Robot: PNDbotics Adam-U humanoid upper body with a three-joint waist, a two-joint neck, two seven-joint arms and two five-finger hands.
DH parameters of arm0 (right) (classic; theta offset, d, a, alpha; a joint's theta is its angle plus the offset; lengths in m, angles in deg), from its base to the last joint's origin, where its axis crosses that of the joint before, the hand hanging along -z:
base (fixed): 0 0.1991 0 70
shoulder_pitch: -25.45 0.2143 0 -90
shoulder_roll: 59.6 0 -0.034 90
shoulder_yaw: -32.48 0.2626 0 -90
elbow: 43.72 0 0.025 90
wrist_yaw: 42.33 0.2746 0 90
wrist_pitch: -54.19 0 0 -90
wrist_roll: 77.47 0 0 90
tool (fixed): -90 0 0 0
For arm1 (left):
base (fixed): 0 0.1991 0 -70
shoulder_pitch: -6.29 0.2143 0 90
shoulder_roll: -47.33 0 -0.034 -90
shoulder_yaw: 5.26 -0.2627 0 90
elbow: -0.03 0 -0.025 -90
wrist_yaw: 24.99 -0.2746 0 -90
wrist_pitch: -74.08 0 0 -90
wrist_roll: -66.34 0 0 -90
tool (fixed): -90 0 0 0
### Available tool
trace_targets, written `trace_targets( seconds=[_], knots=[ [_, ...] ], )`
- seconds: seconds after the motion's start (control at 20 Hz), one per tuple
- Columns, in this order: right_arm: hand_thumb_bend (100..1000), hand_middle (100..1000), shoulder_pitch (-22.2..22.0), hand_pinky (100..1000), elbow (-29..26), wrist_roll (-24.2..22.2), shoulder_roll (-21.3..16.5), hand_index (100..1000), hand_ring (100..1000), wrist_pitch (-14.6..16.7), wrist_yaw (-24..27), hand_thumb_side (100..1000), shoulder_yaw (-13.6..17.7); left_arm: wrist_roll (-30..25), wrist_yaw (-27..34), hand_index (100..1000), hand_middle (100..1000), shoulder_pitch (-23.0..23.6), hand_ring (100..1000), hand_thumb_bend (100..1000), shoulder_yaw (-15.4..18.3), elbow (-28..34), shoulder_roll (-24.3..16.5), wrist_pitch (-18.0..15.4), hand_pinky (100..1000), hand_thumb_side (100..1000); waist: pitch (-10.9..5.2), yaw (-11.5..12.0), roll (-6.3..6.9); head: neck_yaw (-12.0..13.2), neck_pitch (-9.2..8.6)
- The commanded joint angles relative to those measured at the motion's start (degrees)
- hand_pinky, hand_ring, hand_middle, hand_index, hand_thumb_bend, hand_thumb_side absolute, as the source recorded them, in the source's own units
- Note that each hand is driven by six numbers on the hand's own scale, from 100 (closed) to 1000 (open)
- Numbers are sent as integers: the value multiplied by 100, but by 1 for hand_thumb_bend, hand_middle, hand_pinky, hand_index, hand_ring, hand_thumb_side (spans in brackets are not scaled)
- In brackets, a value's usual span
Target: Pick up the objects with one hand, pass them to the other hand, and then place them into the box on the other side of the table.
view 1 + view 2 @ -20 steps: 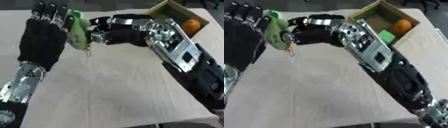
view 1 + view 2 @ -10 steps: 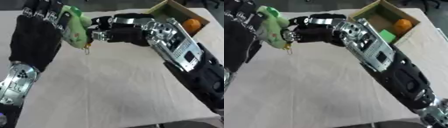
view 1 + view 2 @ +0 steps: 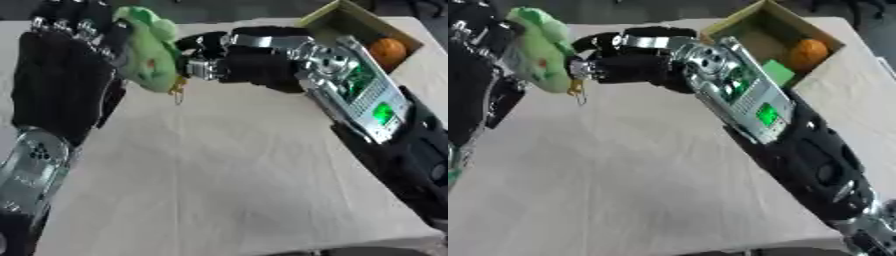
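Nearest the camera lies the bare cream cloth-covered table [image 3: 227, 190], with nothing on its near half. Above it, the black right hand [image 3: 229, 64] reaches across from the right. Its fingers are beside the soft green plush toy [image 3: 150, 52], but whether they pinch it cannot be told. The black left hand [image 3: 74, 55] is raised beside the toy, fingers curled round it, holding it. The toy is off the table, between the two hands, a small loop hanging beneath it.

Judgement: the hand-to-hand pass is under way. The next move calls for one hand to close round the toy before the other lets go.

Farther back, at the right corner, the open brown cardboard box [image 3: 750, 22] holds an orange round object [image 3: 808, 51] and a green block [image 3: 777, 71]. Nothing blocks the route there.
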Motion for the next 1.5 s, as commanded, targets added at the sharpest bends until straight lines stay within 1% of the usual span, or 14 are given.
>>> trace_targets(
  seconds=[0.05, 0.2, 0.3, 0.75, 0.8, 0.85, 0.9, 1.05, 1.1, 1.15, 1.2, 1.25, 1.3, 1.5],
  knots=[
    [100, 819, 68, 1000, -74, -296, -143, 1000, 986, -303, 21, 676, 67, 164, 625, 482, 353, -47, 443, 334, 85, -32, -8, 117, 416, 100, -115, 6, 24, 15, -77],
    [100, 819, 47, 1000, -74, -280, -153, 1000, 985, -302, 28, 679, 78, 179, 1170, 482, 344, -16, 437, 322, 97, -177, -33, 231, 413, 100, -117, 3, 32, 11, -80],
    [100, 819, 42, 1000, -74, -274, -155, 1000, 986, -302, 41, 682, 86, 171, 1335, 481, 345, -18, 437, 332, 95, -250, -64, 225, 413, 100, -118, 1, 38, 15, -82],
    [100, 820, 41, 1000, -74, -196, -147, 1000, 987, -237, 141, 674, 138, 78, 1323, 480, 346, -1, 437, 351, 113, -387, -112, 165, 412, 100, -111, 4, 39, 2, -89],
    [100, 820, 44, 1000, -74, -176, -148, 1000, 988, -205, 122, 651, 145, 51, 1313, 480, 346, 8, 437, 356, 116, -407, -117, 166, 412, 100, -110, 3, 39, 3, -94],
    [100, 820, 44, 1000, -74, -153, -150, 1000, 989, -160, 91, 648, 147, 22, 1298, 480, 346, 12, 437, 357, 117, -421, -120, 168, 412, 100, -109, 3, 39, 4, -97],
    [100, 823, 51, 1000, -74, -124, -149, 1000, 991, -101, 44, 611, 148, -26, 1280, 480, 347, 16, 438, 371, 113, -442, -119, 166, 412, 100, -109, 3, 41, 4, -97],
    [100, 824, 71, 1000, -74, -14, -133, 1000, 993, 103, -148, 570, 147, -184, 1185, 480, 348, 3, 440, 383, 103, -464, -103, 157, 414, 100, -110, 2, 44, -7, -87],
    [100, 824, 77, 1000, -74, 21, -128, 1000, 993, 156, -217, 551, 142, -226, 1137, 480, 333, 0, 441, 389, 103, -461, -97, 156, 415, 100, -111, 0, 42, -7, -82],
    [100, 824, 81, 1000, -74, 55, -122, 1000, 993, 200, -294, 549, 133, -266, 1083, 480, 334, -2, 441, 390, 104, -459, -89, 160, 415, 100, -112, -2, 41, -6, -80],
    [100, 824, 86, 1000, -74, 94, -112, 1000, 994, 237, -385, 509, 127, -303, 1028, 480, 337, -3, 442, 394, 106, -457, -80, 168, 415, 100, -113, -3, 39, -8, -76],
    [100, 824, 89, 1000, -74, 146, -96, 1000, 994, 276, -503, 502, 119, -339, 977, 481, 338, -3, 442, 395, 108, -456, -70, 182, 415, 100, -114, -5, 37, -9, -73],
    [100, 825, 91, 1000, -74, 204, -73, 1000, 994, 318, -634, 457, 111, -373, 928, 481, 344, -2, 444, 403, 109, -458, -64, 196, 417, 100, -116, -7, 34, -13, -69],
    [100, 825, 73, 1000, -74, 324, 78, 1000, 994, 433, -1104, 462, 18, -477, 780, 481, 345, 11, 444, 407, 100, -460, -46, 233, 417, 100, -123, -8, 23, -32, -51]
  ],
)
